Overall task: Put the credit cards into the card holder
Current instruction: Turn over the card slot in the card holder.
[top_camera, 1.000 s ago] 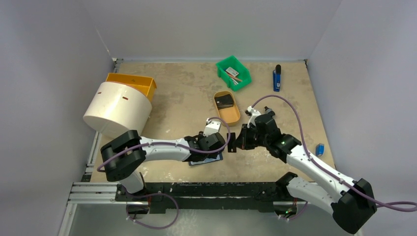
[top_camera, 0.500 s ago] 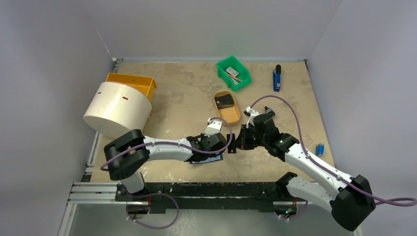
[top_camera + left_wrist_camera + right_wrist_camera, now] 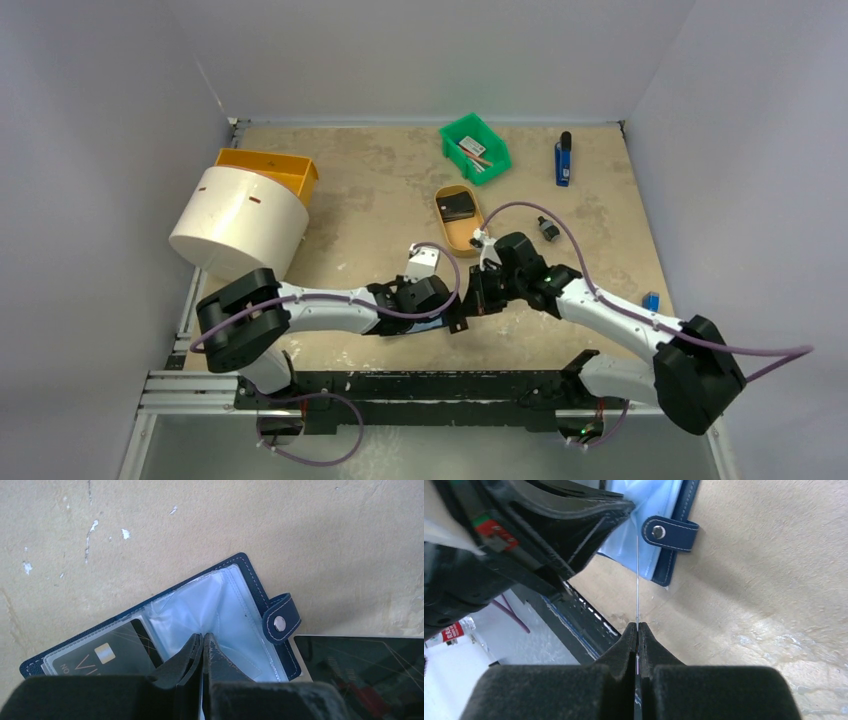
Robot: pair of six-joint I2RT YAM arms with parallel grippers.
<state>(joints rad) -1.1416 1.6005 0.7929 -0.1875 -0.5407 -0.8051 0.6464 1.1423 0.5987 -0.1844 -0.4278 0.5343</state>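
A: Card holder (image 3: 235, 605) laid open on the surface (image 3: 150, 530), sleeve (image 3: 190, 610) seemingly pinched by closed left fingers (image 3: 185, 655).
B: The card (image 3: 360, 665) clamped by right fingers (image 3: 624, 647) could be buckled if the sleeve is missed.

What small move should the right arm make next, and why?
Probably ease the card toward the open card holder. The right gripper holds it edge-on, its tip just beside the snap tab, while the left gripper pinches a clear sleeve, seemingly to keep a pocket open for it.
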